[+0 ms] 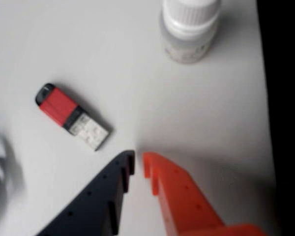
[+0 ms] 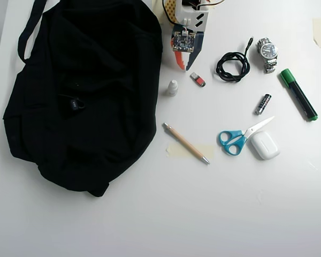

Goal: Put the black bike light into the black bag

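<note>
A white tabletop (image 2: pixel 150 214) is being covered on the left of the overhead view by the black bag (image 2: pixel 80 96), which is lying slumped and flat with its strap (image 2: pixel 29 27) looping off towards the top left corner. The end effector (image 2: pixel 183 68) is being held at the top of that view, just beside the bag's right edge, pointing down the picture. In the wrist view the end effector (image 1: pixel 138 160) is being shown with its dark and orange fingers drawn almost together, only a thin gap between the tips and nothing gripped between them. To the right in the overhead view, a coiled black cable (image 2: pixel 232 65), blue-handled scissors (image 2: pixel 238 138), a green marker (image 2: pixel 298 93) and a wooden pen (image 2: pixel 185 143) are lying apart from one another, the pen resting across a strip of tape (image 2: pixel 206 150). A white earbud case (image 2: pixel 265 144) is lying just beside the scissor blades, and a wristwatch (image 2: pixel 267 52) is lying just beside the cable. A small white bottle (image 2: pixel 173 87) is standing near the bag's edge, below the end effector, and its cap is being caught at the top of the wrist view (image 1: pixel 189 24). A battery (image 2: pixel 262 104) is lying between the cable and the scissors. A red and grey USB stick (image 2: pixel 198 79) is lying near the fingertips, and is being seen up and to their left in the wrist view (image 1: pixel 71 115). The black bike light can be made out lying on the black bag in the overhead view.
</note>
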`<move>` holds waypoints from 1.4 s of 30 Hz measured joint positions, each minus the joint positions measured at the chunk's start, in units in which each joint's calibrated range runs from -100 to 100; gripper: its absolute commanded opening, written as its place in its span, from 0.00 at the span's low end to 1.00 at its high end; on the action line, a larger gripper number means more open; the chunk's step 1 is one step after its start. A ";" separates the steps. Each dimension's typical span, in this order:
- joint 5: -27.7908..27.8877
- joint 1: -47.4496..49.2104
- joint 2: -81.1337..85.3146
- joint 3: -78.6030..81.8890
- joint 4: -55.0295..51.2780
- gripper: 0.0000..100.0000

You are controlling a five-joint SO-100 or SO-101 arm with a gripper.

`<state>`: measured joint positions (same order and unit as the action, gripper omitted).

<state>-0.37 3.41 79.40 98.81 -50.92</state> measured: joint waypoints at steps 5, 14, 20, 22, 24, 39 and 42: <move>0.00 0.00 0.00 0.00 0.00 0.02; 0.00 0.00 0.00 0.00 0.00 0.02; 0.00 0.00 0.33 0.00 0.00 0.02; 0.00 0.00 1.75 0.00 0.00 0.02; 0.00 0.00 4.75 0.00 0.00 0.02; 0.00 0.00 18.77 0.00 -2.64 0.02; 0.00 0.00 18.77 0.00 -2.64 0.02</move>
<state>-0.37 3.41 98.17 98.81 -53.56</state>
